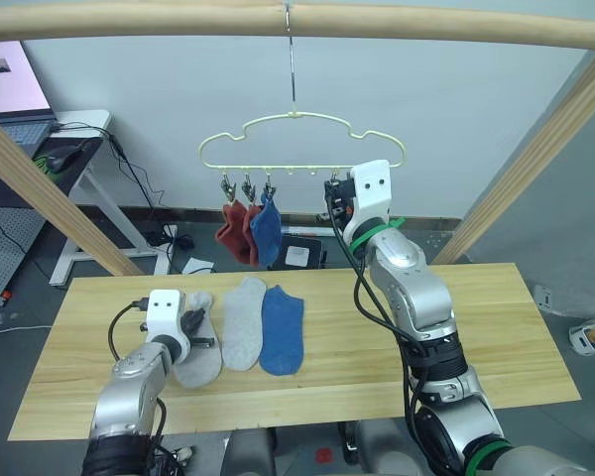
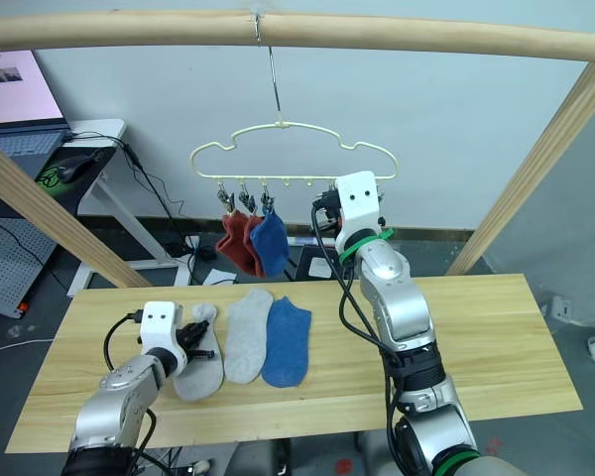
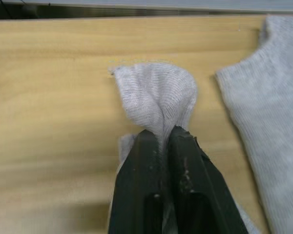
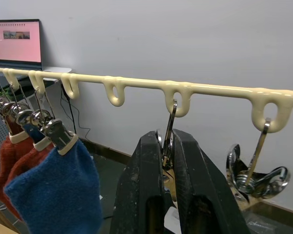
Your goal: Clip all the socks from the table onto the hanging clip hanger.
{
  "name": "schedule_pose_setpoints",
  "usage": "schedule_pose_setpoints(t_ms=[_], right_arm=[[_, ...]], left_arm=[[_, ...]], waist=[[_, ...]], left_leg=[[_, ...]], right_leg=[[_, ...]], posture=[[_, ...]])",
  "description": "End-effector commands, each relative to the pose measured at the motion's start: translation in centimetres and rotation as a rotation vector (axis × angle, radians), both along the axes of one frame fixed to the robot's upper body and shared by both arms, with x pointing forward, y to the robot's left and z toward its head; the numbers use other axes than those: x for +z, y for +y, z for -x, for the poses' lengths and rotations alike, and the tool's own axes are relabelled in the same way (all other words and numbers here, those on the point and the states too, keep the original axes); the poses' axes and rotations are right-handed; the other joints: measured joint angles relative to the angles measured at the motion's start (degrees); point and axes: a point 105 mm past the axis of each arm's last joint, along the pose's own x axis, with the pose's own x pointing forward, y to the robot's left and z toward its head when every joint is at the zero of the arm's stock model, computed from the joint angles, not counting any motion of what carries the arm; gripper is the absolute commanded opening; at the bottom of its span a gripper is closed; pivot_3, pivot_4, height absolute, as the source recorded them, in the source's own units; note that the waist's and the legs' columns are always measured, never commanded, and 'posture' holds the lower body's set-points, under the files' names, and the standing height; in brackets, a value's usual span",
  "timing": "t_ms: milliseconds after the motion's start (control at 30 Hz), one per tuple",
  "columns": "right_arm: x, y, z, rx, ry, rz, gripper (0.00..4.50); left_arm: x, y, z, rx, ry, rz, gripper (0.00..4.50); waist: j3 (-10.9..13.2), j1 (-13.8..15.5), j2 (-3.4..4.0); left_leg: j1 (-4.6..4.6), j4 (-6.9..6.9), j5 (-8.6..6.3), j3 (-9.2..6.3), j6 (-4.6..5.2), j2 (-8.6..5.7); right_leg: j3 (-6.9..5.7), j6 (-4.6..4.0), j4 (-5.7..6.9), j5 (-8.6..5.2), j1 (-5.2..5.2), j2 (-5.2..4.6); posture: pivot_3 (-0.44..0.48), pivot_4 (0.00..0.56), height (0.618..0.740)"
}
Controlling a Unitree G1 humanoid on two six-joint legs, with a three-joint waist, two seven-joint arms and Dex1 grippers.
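Fourth sock pinched on the table, fourth clip squeezed up on the hanger.

On the left, left gripper (image 1: 200, 328) clenched on the cuff of a grey sock (image 1: 199, 355), with the knit bunched up between the fingers (image 3: 145, 161) and the rest lying flat on the table (image 1: 496, 327). Just beside it, a second grey sock (image 1: 244, 323) and a blue sock (image 1: 282, 330), both flat and untouched. Up above, two red socks (image 1: 236, 230) and one blue sock (image 1: 266, 231) already hung on the clip hanger (image 1: 301, 139). On the right, right gripper (image 4: 168, 161) shut tight on a silver clip (image 4: 169, 127), likely to press it open. Next, probably: lift the grey sock up, slip its cuff into the clip's mouth, then let the clip go.
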Motion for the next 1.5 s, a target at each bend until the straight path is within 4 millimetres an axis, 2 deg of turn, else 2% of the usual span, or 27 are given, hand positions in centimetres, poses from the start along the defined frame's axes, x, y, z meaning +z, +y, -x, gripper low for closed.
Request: schedule_pose_setpoints(t_ms=[33,133,233,400,667,933,1500], right_arm=[[1.8,0.5,0.9,0.035,-0.062,-0.032,0.00],[2.1,0.5,1.1,0.047,-0.063,-0.044,0.00],[2.6,0.6,1.3,0.062,-0.066,-0.058,0.00],[3.8,1.1,2.0,0.100,-0.074,-0.090,0.00],[4.6,2.4,3.0,0.177,-0.046,-0.123,0.00],[4.6,2.9,3.4,0.204,-0.025,-0.127,0.00],[3.9,2.4,3.2,0.178,-0.027,-0.084,0.00]], left_arm=[[5.9,-2.8,-1.0,-0.195,-0.246,-0.078,0.01],[9.3,-6.3,-1.0,-0.396,-0.392,-0.172,0.01],[10.8,-9.0,-0.9,-0.522,-0.483,-0.244,0.01],[11.6,-12.4,-1.4,-0.642,-0.615,-0.411,0.01],[11.6,-15.3,-4.2,-0.652,-0.766,-0.620,0.01],[11.4,-16.8,-5.4,-0.669,-0.811,-0.659,0.01],[12.5,-16.5,-5.8,-0.631,-0.886,-0.689,0.01]], waist=[[0.02,0.22,0.01],[0.06,0.47,0.07],[0.07,0.31,0.08],[0.11,0.05,0.14],[0.13,-0.21,0.18],[0.13,-0.23,0.18],[0.13,-0.22,0.18]], left_leg=[[0.00,0.00,0.00,0.01,0.00,0.00],[-0.02,0.01,0.00,0.02,0.00,-0.03],[-0.01,0.01,0.00,0.08,0.00,-0.07],[-0.03,-0.07,0.00,0.12,0.01,-0.05],[-0.04,-0.04,0.00,0.10,0.03,-0.02],[-0.12,-0.06,0.00,0.11,0.03,-0.02],[-0.14,-0.06,0.00,0.09,0.03,-0.02]], right_leg=[[-0.01,0.00,0.00,0.00,0.00,0.00],[-0.03,-0.02,-0.01,0.00,0.02,-0.02],[0.08,-0.01,-0.05,0.00,0.02,-0.06],[0.07,-0.01,-0.08,0.00,-0.04,0.01],[0.05,-0.01,-0.05,-0.01,-0.04,0.10],[0.02,-0.01,-0.09,-0.01,-0.08,0.09],[-0.01,0.00,-0.09,-0.01,-0.09,0.09]], posture=[[-0.092,0.233,0.740],[-0.090,0.231,0.740],[-0.094,0.228,0.740],[-0.112,0.224,0.740],[-0.130,0.224,0.740],[-0.142,0.222,0.740],[-0.142,0.219,0.740]])
